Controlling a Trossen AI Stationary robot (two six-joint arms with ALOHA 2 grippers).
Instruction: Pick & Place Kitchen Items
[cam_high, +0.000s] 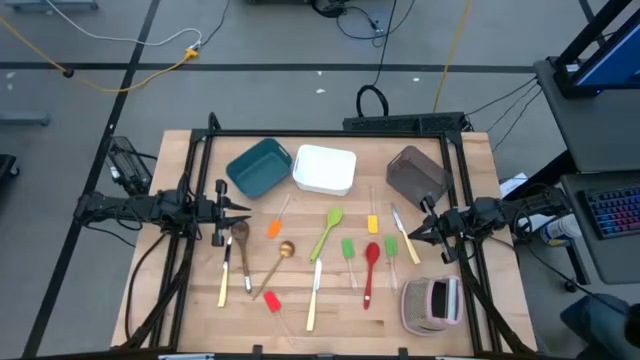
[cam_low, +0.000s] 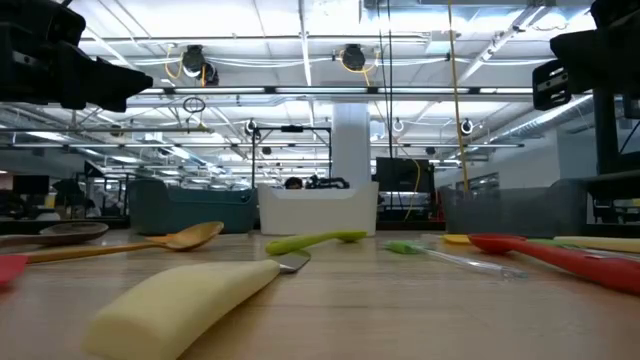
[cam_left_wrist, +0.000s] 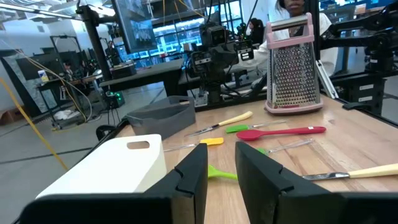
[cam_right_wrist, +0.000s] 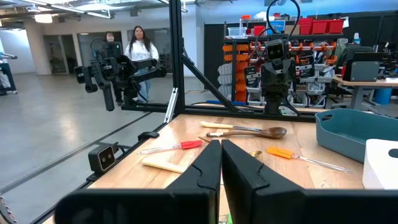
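Observation:
Several slim utensils lie flat on the wooden table between my two arms: a green spoon, a red spoon, a brass spoon, a wooden spoon, pale-handled knives and small spatulas, among them an orange one and a yellow one. My left gripper hovers at the table's left, pointing right, slightly open and empty. My right gripper hovers at the table's right, pointing left, shut and empty.
A teal bin, a white bin and a brown bin stand in a row at the far side. A pink-grey grater stands at the near right. People stand in the room beyond the table.

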